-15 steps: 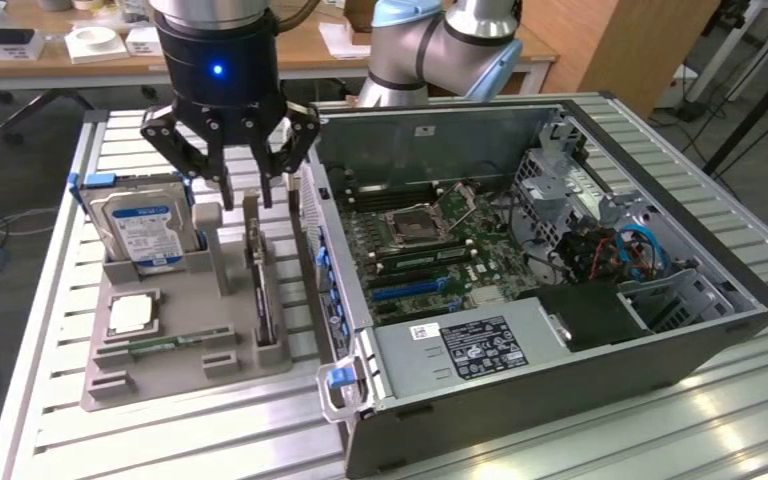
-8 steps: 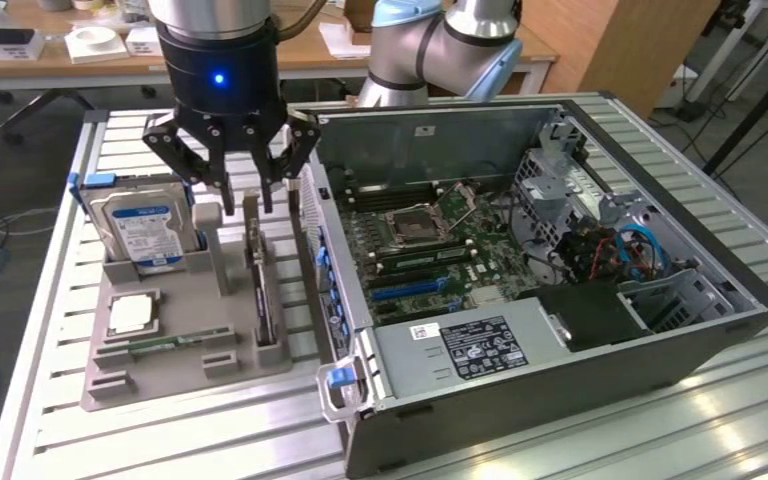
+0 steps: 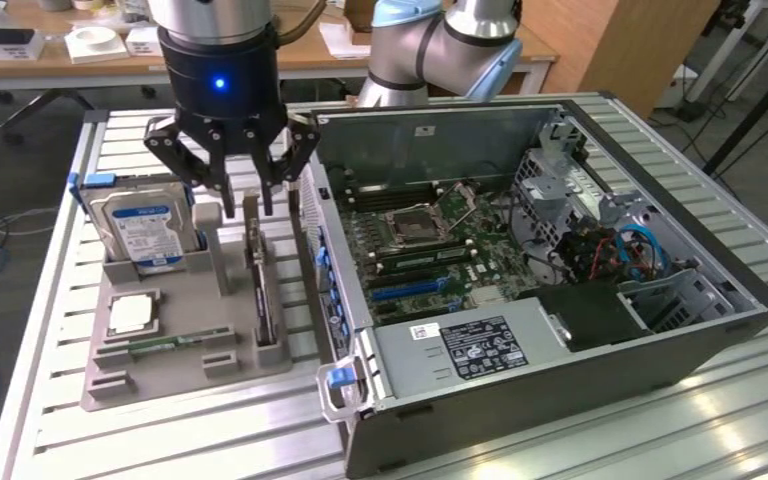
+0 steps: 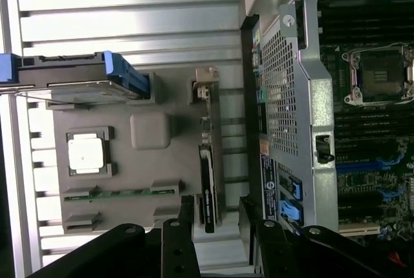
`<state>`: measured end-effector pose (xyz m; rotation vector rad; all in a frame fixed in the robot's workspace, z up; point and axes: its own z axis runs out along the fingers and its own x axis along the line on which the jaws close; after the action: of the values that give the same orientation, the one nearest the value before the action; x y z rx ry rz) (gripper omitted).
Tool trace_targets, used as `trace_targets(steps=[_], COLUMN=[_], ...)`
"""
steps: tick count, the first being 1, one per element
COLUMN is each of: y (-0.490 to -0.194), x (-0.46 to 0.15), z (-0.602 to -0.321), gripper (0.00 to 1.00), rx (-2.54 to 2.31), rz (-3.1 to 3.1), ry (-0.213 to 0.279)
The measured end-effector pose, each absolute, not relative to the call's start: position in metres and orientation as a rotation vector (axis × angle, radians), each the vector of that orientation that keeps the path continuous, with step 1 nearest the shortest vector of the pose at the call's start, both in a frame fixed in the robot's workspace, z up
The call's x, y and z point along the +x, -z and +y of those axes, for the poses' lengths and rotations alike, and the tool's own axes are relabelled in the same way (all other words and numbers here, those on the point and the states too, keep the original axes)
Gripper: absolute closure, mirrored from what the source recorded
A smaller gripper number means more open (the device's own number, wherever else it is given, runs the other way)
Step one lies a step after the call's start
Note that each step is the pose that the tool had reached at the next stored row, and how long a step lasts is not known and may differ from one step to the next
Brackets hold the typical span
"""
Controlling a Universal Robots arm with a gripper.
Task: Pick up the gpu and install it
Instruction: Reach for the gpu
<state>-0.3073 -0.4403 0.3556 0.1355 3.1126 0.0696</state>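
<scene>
The pincer (image 3: 245, 198) hangs part open, holding nothing, just above the gpu (image 3: 261, 290). The card stands on its long edge in a slot of the grey holder (image 3: 171, 345), which sits on the slatted counter (image 3: 37, 330). From the wrist, the card's thin dark top edge (image 4: 207, 184) runs between the two fingertips (image 4: 187, 208), so the line-up looks roughly right. The step in hand appears to be the approach for the grasp. To do it well, the pincer should keep the card centred between its fingers, come down straight, and close on the flat faces rather than a corner, so the card lifts out of its slot without twisting. Room is tight on the side towards the exterior view's right, where the open computer case (image 3: 315, 215) has its wall close beside the card, leaving that finger only a narrow lane. The other side is freer at first, but the hard drive (image 3: 144, 225) stands tall nearby. The processor chip (image 3: 133, 315) and memory stick (image 3: 157, 345) lie low and further off. Directly above the card there is nothing in the way.
</scene>
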Motion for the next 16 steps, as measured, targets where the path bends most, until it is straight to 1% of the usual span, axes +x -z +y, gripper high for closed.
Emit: trace_targets(steps=[16], y=[-0.334], x=[-0.307], z=[-0.441], gripper=[0.59], rx=[0.135], rz=[3.113], ry=[-0.07])
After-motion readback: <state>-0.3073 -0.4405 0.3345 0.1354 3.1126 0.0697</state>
